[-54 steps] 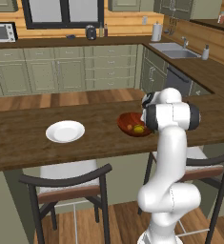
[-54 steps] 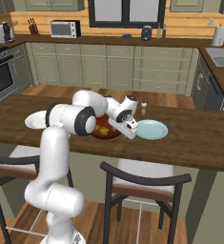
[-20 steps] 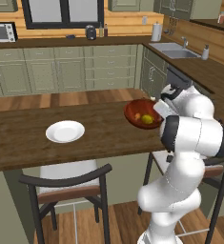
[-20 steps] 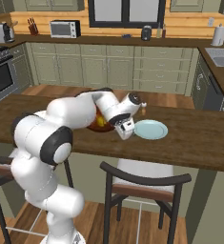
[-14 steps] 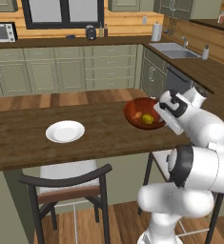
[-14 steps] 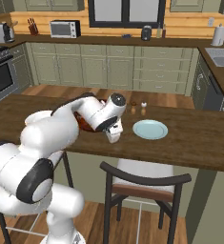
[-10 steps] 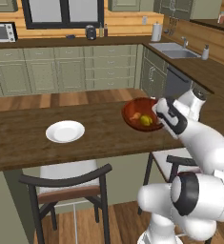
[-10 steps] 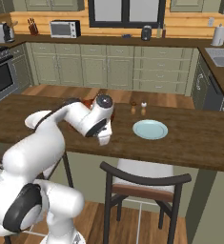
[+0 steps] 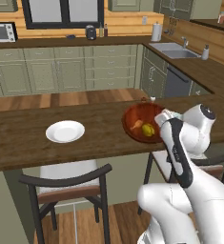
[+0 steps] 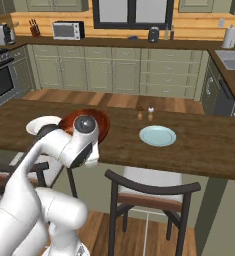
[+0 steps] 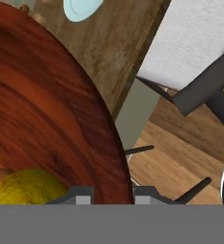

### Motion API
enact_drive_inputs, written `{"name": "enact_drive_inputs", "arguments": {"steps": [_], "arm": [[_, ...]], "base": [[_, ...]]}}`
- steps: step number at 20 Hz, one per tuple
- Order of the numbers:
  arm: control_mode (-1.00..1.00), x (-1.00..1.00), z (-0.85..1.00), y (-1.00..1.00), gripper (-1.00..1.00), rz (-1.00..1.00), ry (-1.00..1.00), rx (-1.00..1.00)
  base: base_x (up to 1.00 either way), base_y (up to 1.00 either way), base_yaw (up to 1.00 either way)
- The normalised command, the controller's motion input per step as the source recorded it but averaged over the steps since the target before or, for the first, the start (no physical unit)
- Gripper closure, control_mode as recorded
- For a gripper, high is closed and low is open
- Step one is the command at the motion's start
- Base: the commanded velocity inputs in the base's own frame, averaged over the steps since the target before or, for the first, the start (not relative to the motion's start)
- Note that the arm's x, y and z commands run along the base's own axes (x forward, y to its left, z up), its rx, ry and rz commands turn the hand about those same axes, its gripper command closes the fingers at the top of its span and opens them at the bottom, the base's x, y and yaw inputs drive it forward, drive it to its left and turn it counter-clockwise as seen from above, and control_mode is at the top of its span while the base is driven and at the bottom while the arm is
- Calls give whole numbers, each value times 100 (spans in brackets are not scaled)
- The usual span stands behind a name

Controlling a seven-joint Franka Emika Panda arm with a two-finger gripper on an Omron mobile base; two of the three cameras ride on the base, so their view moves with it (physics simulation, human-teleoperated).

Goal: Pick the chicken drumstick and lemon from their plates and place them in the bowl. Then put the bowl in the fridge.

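fingers [image 11: 112,198] clamped on the near rim of the bowl [image 9: 142,123], one tip inside, one outside. bowl held tilted above the table [image 9: 27,138] edge. lemon [image 9: 148,130] and chicken drumstick [image 9: 136,126] inside the bowl, touching. white plate [image 9: 65,131] well left of the bowl, blue-green plate [image 10: 158,135] to its right.

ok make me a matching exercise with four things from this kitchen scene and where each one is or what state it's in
Things:
1. lemon
2. white plate
3. blue-green plate
4. bowl

Places or states:
A. bare, beside two small shakers
B. held at its rim by the gripper
C. bare, towards the left end of the counter in the left base view
D. lying inside the bowl next to the chicken drumstick

Pairs: 1-D, 2-C, 3-A, 4-B
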Motion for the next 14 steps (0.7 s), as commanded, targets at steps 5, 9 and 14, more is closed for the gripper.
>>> {"name": "enact_drive_inputs", "arguments": {"steps": [5, 9, 14], "arm": [[-100, -96, 29, 7, 100, -21, -6, 0], [-100, -35, 60, 19, 100, -25, 6, 0], [-100, -62, 39, 27, 100, -18, 3, 11]], "base": [[0, 0, 0], [0, 0, 0], [0, 0, 0]]}}
